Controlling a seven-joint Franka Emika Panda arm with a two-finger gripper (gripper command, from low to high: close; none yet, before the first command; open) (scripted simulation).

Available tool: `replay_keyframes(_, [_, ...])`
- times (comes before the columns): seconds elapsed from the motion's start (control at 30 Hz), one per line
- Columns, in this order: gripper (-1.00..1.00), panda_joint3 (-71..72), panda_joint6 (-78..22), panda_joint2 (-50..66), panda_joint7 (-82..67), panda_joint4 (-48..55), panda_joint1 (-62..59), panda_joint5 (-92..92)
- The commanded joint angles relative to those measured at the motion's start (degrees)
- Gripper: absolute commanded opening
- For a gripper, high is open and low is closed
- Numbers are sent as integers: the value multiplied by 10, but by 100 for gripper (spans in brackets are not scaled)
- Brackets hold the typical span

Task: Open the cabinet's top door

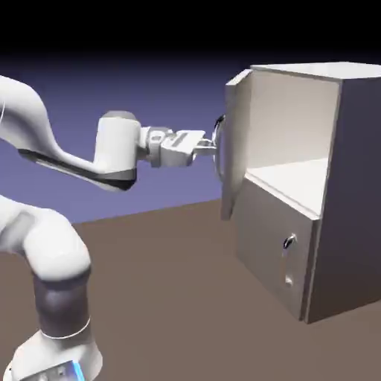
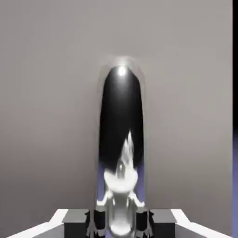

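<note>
Robot base (image 1: pixel 56 350): nearest item, lower left on the brown table (image 1: pixel 164 298); white arm rises and reaches right.
Gripper (image 1: pixel 207 149): level, fingers clamped on the chrome bar handle (image 1: pixel 219 145); in the hand view the handle (image 2: pixel 122 139) fills the middle, fingertips (image 2: pixel 95 221) pressed to both sides.
Top door (image 1: pixel 234 141): swung outward, edge-on to the exterior view, at the cabinet's left front corner.
Cabinet (image 1: pixel 357 186): grey box at right; upper compartment open, pale interior exposed.
Lower panel (image 1: pixel 279 249): shut, vertical chrome bar handle.
Obstructions: none between arm and door.
</note>
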Motion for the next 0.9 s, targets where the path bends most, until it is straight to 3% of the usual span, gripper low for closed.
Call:
replay_keyframes(0.0, [-100, 18, -23, 3, -6, 4, 4, 26])
replay_keyframes(0.37, [-100, 228, -295, 110, -14, 130, -21, 246])
replay_keyframes(0.87, [-100, 537, -606, 320, 57, 373, -244, 334])
